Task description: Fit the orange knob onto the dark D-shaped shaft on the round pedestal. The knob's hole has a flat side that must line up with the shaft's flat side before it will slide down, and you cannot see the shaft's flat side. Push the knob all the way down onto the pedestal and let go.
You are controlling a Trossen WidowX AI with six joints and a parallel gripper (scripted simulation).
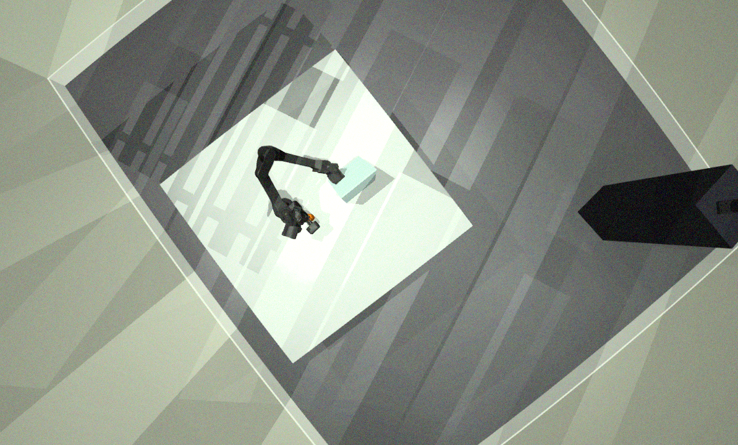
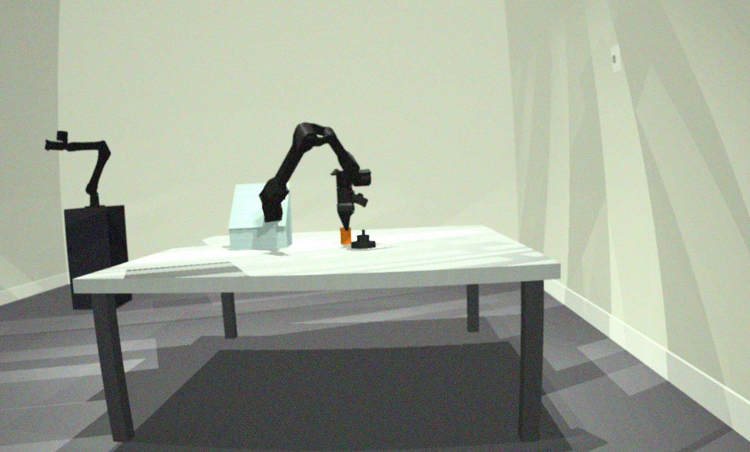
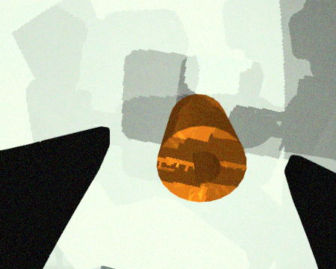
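Observation:
The orange knob point(image 1: 311, 217) point(image 2: 345, 238) point(image 3: 201, 190) stands upright on the table. Its D-shaped hole faces up, with the flat side toward the left in the wrist view. My gripper point(image 2: 346, 228) point(image 3: 200, 149) is open and points down at the knob's top, with a fingertip on either side of the knob in the wrist view and a gap on each side. The dark round pedestal point(image 2: 363, 245) with its thin upright shaft point(image 2: 364, 232) stands just right of the knob in the exterior view. The pedestal is not visible in the wrist view or the top view.
A pale teal block point(image 1: 356, 178) point(image 2: 258, 236) with a sloped top stands by my arm's base on the white table point(image 1: 394, 248) point(image 2: 423, 274). A dark cabinet point(image 1: 648, 212) point(image 2: 95, 258) carrying another arm point(image 2: 97, 168) stands away from the table.

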